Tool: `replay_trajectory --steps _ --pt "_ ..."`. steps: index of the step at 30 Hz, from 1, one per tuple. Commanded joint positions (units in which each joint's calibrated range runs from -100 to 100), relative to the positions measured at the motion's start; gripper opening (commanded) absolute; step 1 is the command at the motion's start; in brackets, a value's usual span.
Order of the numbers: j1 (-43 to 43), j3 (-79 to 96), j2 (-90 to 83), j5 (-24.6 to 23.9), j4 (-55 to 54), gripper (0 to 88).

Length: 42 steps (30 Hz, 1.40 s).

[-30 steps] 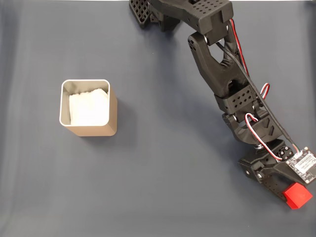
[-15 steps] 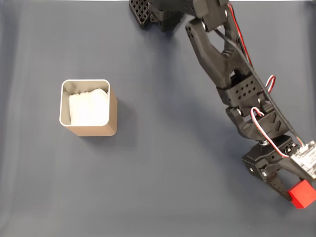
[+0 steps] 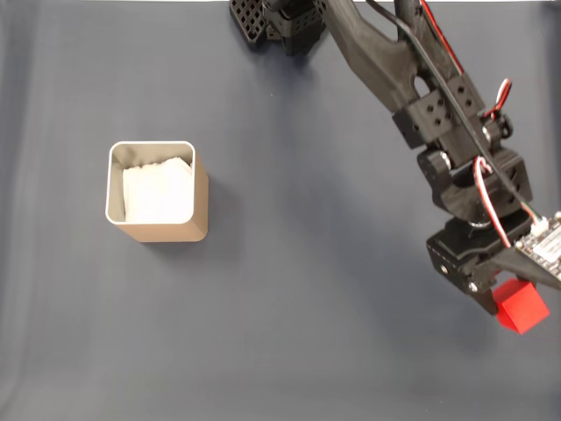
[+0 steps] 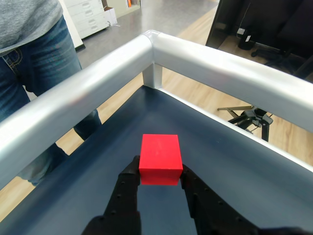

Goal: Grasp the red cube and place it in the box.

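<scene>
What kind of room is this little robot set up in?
Probably an office or lab: beyond the table's metal rail are a wooden floor, white drawer cabinets, and an office chair's base.

The red cube [image 4: 160, 157] has smooth matt faces, like plastic, and the claw [image 4: 159, 188] pinching it is black matt plastic with a faintly ribbed, printed look. The desk [image 3: 289, 289] wears a dark matt mat, and brushed, softly shiny metal rails [image 4: 98, 93] edge its corner. The box [image 3: 158, 193] looks like satin tan metal, lined with crumpled white paper or cloth.
</scene>
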Motion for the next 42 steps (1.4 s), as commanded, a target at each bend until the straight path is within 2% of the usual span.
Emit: replay_trajectory --steps 1,6,19,28,42 --pt "0.19 -2.10 -7.42 -0.88 5.87 7.0" --pt "1.25 -3.74 -11.31 -1.56 14.41 6.9" --pt "4.23 -1.28 -23.94 -2.25 27.21 6.8" --pt "6.22 4.74 -32.51 -2.64 31.64 7.0" --pt "13.25 21.42 -47.05 -2.83 32.05 7.5"
